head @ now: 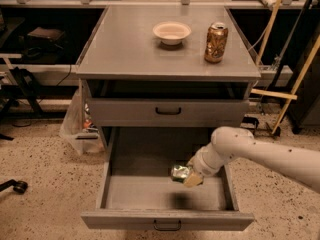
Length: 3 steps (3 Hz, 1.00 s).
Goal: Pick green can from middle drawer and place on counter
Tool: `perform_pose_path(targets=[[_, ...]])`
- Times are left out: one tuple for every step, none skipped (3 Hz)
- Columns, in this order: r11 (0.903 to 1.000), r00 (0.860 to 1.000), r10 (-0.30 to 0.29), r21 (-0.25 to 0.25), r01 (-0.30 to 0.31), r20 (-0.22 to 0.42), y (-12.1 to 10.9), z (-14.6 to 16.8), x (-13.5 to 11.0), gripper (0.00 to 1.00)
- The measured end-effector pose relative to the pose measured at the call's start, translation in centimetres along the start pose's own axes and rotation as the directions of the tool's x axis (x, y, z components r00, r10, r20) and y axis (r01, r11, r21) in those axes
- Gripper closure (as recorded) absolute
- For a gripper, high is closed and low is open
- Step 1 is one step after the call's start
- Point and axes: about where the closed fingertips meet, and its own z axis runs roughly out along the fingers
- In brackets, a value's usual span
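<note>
Two cans: a green can (179,173) clasped in the one gripper (187,177) over the middle drawer (145,194), a brown-gold can (216,42) on the counter (130,49). One bowl (171,32). A second drawer (168,111) above.
</note>
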Motion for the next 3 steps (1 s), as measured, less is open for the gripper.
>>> perform_pose_path(targets=[[0.9917, 0.993, -0.118, 0.05, 0.118, -0.001, 0.8, -8.3, -6.5, 1.0], [0.985, 0.988, -0.153, 0.08, 0.153, -0.002, -0.6, -16.0, -12.4, 1.0], [0.9923, 0.997, -0.079, 0.097, 0.077, 0.016, -4.3, -21.1, -15.5, 1.0]])
